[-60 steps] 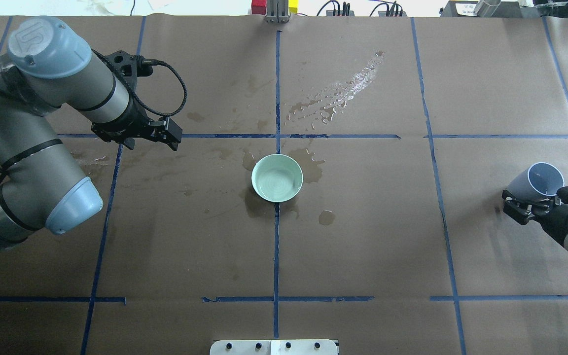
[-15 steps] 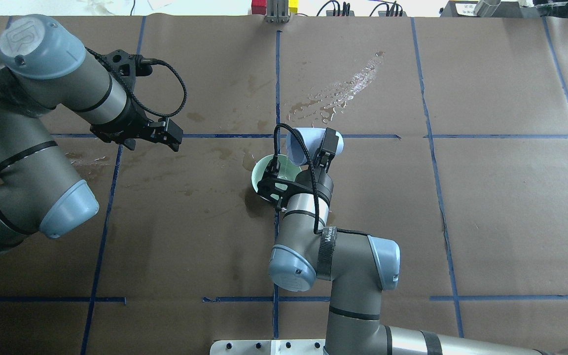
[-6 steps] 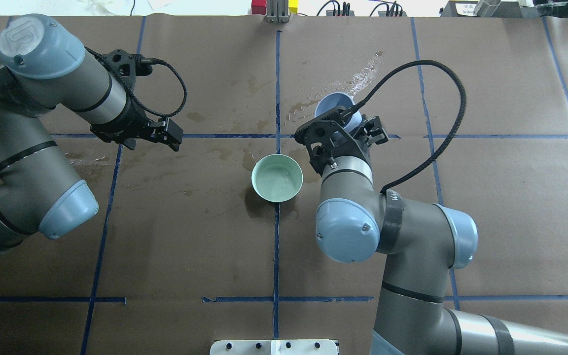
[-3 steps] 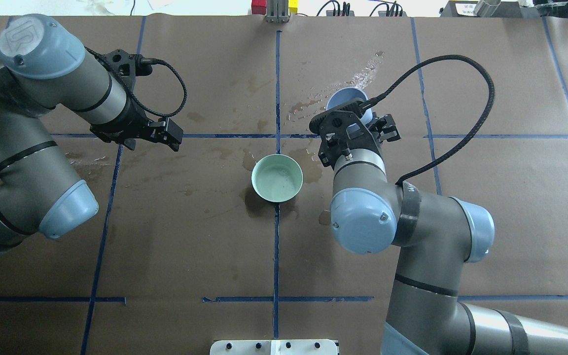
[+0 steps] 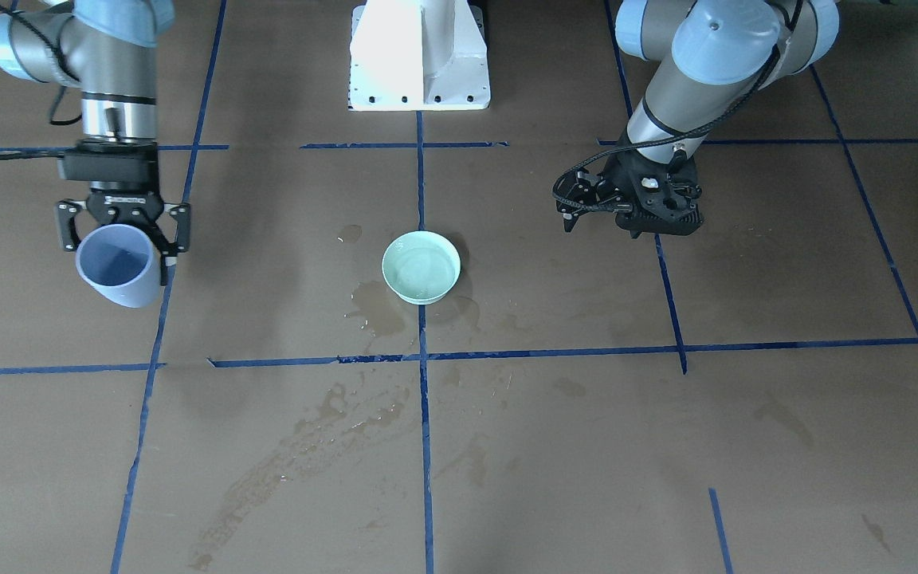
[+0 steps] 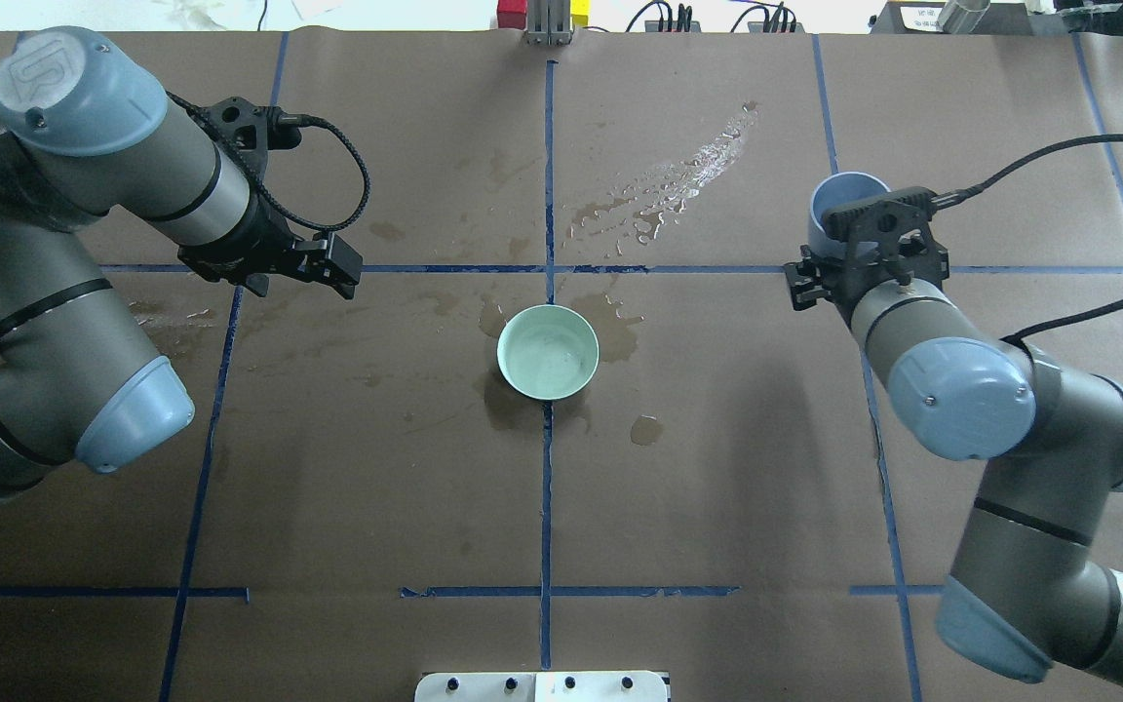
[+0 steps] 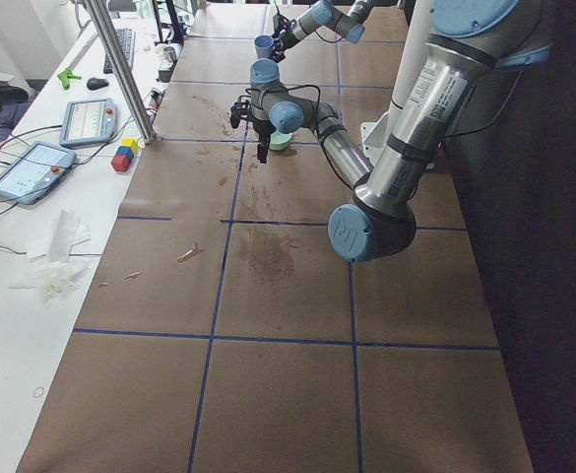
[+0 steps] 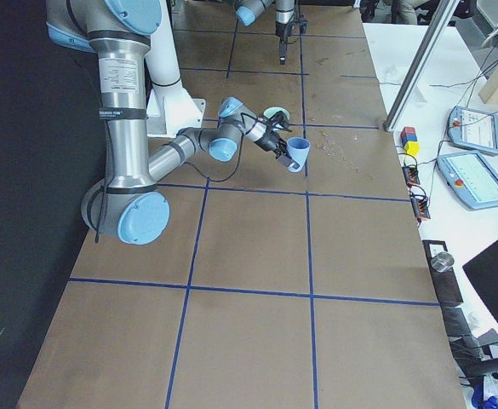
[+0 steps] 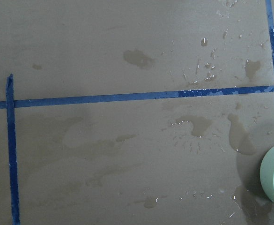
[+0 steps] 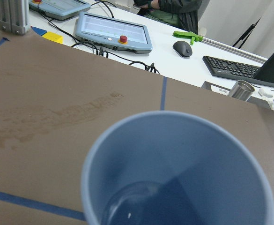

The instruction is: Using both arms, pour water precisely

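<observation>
Wet paper-covered desk [image 6: 376,487], probably light, squashy, slippery blue cup [image 5: 118,275] pinched just under its rim by right fingers [image 5: 166,239], left fingers [image 6: 339,265] wide open.

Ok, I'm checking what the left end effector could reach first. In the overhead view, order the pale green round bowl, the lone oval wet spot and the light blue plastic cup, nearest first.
From the left end effector:
1. Pale green round bowl, table centre.
2. Lone oval wet spot, just right of the bowl.
3. Light blue plastic cup, in the right end effector.
</observation>
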{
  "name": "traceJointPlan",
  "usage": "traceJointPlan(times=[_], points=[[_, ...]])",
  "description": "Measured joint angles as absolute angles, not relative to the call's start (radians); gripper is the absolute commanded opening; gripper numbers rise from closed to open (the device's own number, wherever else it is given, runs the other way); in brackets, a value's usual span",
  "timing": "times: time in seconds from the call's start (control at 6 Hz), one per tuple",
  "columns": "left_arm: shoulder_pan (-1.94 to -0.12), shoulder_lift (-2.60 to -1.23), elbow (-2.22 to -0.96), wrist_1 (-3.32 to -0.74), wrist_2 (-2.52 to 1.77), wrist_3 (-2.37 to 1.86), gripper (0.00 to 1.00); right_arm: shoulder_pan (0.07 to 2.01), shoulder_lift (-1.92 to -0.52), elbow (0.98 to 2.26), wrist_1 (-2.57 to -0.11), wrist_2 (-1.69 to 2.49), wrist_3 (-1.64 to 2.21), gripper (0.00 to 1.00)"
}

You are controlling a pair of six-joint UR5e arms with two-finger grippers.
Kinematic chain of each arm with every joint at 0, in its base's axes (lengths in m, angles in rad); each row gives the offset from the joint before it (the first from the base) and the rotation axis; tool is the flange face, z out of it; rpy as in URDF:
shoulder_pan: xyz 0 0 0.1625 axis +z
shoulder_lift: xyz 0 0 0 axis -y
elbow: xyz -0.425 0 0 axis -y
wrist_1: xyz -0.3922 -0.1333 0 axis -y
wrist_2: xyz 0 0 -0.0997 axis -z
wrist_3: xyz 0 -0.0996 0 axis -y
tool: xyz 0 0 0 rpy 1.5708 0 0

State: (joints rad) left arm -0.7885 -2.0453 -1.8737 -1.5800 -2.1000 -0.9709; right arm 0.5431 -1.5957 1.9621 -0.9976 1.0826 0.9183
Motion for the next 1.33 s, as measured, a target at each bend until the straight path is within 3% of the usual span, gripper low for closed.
traceJointPlan(times=[0.5, 1.33], points=[[-0.788, -2.045, -1.874, -1.58, -2.1, -0.971, 1.0, 0.574, -1.699, 1.767, -0.601, 1.097, 0.91, 0.0], [-0.787, -2.047, -1.875, -1.58, -2.1, -0.987, 1.0, 0.595, -1.758, 1.577, -0.314, 1.129, 0.915, 0.04]])
